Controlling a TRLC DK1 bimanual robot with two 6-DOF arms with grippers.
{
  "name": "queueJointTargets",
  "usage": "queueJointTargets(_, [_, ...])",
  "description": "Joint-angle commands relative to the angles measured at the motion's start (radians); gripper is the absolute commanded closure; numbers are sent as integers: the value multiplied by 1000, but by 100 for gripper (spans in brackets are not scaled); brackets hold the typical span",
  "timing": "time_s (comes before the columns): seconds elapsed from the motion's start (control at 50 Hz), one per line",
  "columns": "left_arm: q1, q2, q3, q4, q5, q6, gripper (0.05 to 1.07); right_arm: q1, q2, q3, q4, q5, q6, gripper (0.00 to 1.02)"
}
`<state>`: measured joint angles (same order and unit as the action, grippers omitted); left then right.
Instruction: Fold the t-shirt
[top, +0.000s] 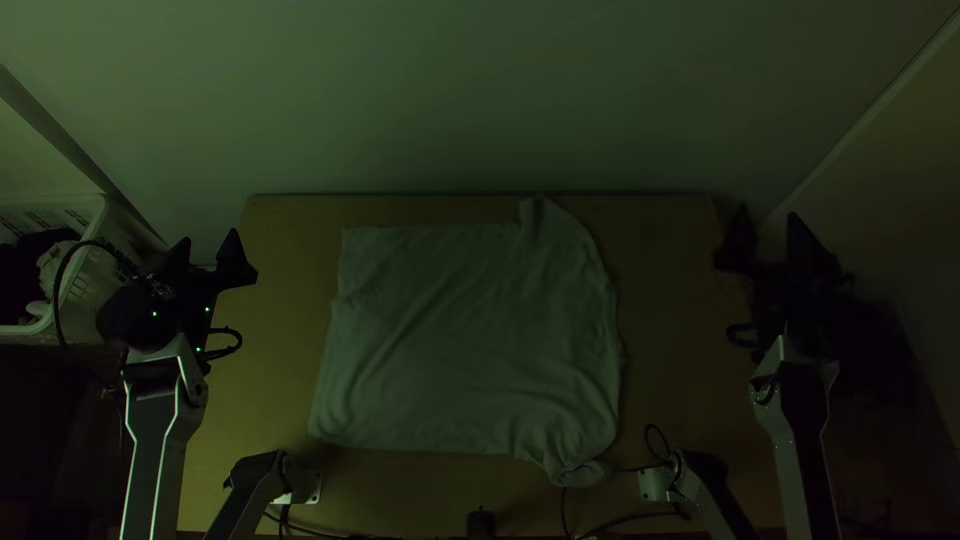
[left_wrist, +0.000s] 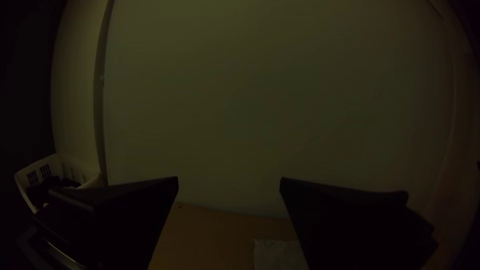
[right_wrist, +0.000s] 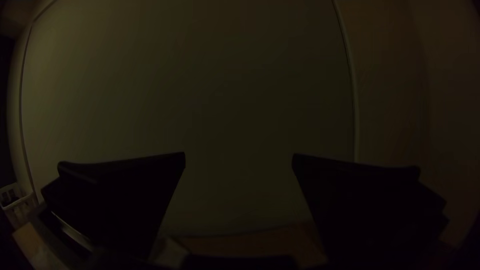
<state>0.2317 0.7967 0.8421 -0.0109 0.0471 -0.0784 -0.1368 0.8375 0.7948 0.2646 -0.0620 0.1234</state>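
Observation:
The pale t-shirt (top: 475, 335) lies spread on the wooden table, with wrinkles toward its right side and bunched bits at the upper right and lower right. Left of the cloth, over the table's left edge, my left gripper (top: 209, 252) is open and holds nothing. My right gripper (top: 768, 235) stands open past the table's right edge, apart from the cloth. In the left wrist view, the left gripper (left_wrist: 229, 181) has its fingers wide apart, with a corner of the t-shirt (left_wrist: 280, 254) low between them. The right wrist view shows the right gripper (right_wrist: 239, 156) equally wide.
A white basket (top: 100, 225) with dark and light items stands beyond the table's left edge. Bare table (top: 675, 300) lies between the cloth and the right gripper. Cables (top: 640, 517) run along the near edge by the arm bases. A wall rises behind the table.

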Motion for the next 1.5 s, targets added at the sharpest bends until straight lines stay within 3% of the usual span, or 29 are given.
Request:
queueJointTargets(0.0, [-20, 114, 121, -23, -3, -14, 10, 22, 95, 104, -19, 7, 12, 4])
queueJointTargets(0.26, [-88, 372, 368, -129, -9, -15, 10, 78, 310, 345, -183, 8, 22, 4])
queueJointTargets(0.44, [-101, 602, 595, -305, -7, -49, 10, 108, 439, 465, -260, 13, 32, 4])
queueJointTargets(0.66, [-109, 782, 752, -345, -10, -57, 10, 135, 572, 590, -346, 14, 55, 4])
queueJointTargets(0.88, [-135, 926, 871, -416, -10, -55, 10, 141, 773, 785, -551, 13, 84, 4])
queueJointTargets(1.24, [-175, 1182, 1065, -638, -13, -75, 11, 141, 916, 848, -584, 7, 180, 4])
queueJointTargets(1.32, [-180, 1217, 1071, -644, -13, -75, 17, 143, 946, 886, -636, -2, 196, 4])
queueJointTargets(1.48, [-187, 1265, 1075, -643, -13, -75, 17, 155, 1012, 931, -693, -7, 197, 4])
